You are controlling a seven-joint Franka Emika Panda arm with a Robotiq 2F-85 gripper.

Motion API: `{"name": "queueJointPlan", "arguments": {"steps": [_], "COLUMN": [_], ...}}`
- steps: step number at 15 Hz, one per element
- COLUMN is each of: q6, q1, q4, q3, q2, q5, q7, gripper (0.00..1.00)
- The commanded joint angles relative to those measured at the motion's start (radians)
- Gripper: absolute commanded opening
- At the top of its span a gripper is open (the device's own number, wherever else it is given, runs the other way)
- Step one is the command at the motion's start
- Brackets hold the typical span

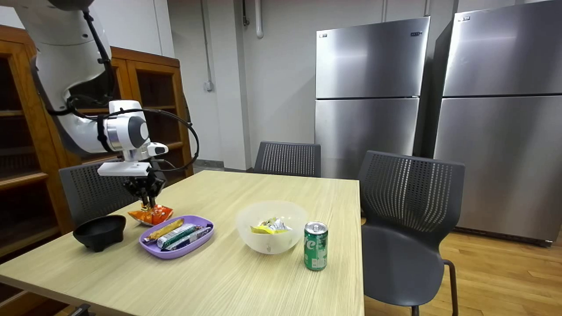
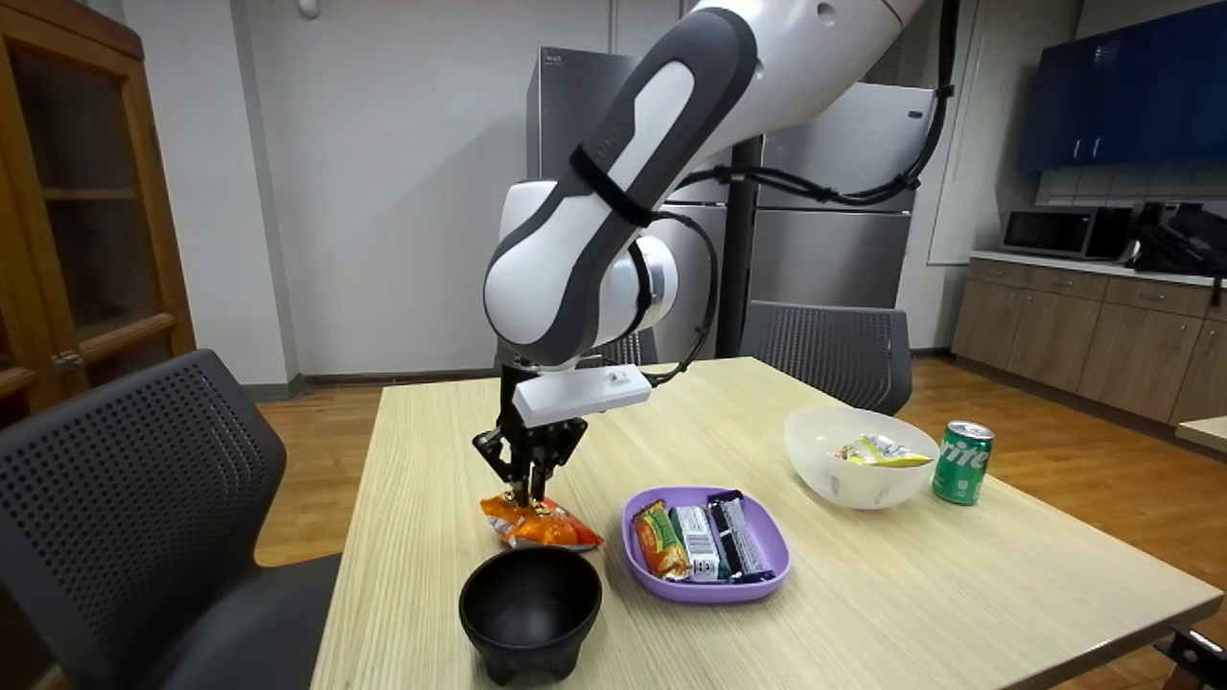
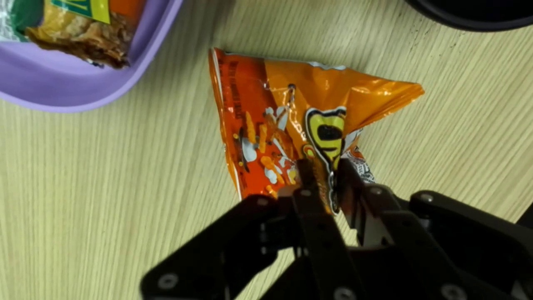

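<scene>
While the gripper point(image 3: 326, 166) pinches a fold of the crinkled, glossy orange bag point(image 3: 283, 108) between its nearly joined black fingers point(image 3: 308, 177), a round footed bowl point(image 2: 529, 640) and shallow purple tray point(image 2: 709, 593) sit near them.

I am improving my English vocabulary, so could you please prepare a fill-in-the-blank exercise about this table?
1. Of the snack bag, the can and the tray, the hand pinches the ____.
2. The bowl nearer the snack bag is ____.
3. The tray with wrapped bars is ____.
4. The can is mostly ____.

Missing words: snack bag; black; purple; green.
</scene>
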Motion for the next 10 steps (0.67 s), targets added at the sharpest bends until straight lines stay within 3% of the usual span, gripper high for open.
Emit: {"name": "queueJointPlan", "arguments": {"steps": [1, 10], "q6": [-0.035, -0.008], "q1": [0.014, 0.009], "q4": [0.035, -0.026], "q3": [-0.013, -0.021], "q2": [0.017, -0.052], "q5": [-0.013, -0.003], "q7": [0.000, 0.030], "gripper": [0.00, 0.00]}}
